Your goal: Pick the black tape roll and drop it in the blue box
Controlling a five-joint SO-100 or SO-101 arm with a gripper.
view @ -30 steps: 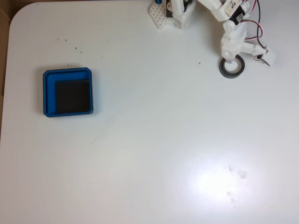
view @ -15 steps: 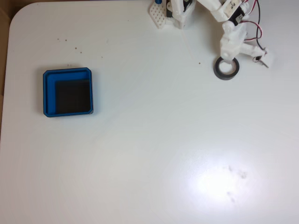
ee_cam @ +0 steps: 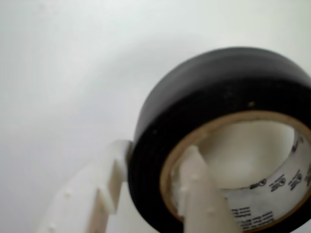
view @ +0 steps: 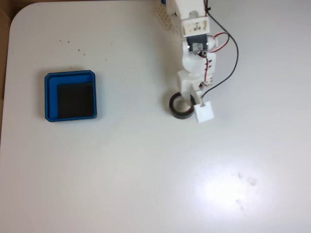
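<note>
While the arm stretches out from its base at the bench's far edge, the pincer (view: 186,103) carries the black tape roll (view: 179,107) out over open bench (view: 146,170), well to the right of the blue box (view: 70,95) in the fixed view. That placing makes sense as a mid-way point: by my reading the roll is being carried toward the box, with a long stretch of bare white surface between the two.

Up close in the wrist view, the grip explains itself. One white finger (ee_cam: 197,194) reaches through the roll's open centre and presses against the pale inner core, while the other finger (ee_cam: 92,194) sits against the dark outer wall of the black tape roll (ee_cam: 194,111). The band of the ring is pinched between them, so the pincer (ee_cam: 146,194) is closed only as far as the thickness of the tape allows, clenched on the roll's wall. Hooking a ring this way keeps it from sliding off sideways.

Whether the roll hangs clear of the bench or skims it, I cannot tell. The blue box sits empty, its black floor showing.
</note>
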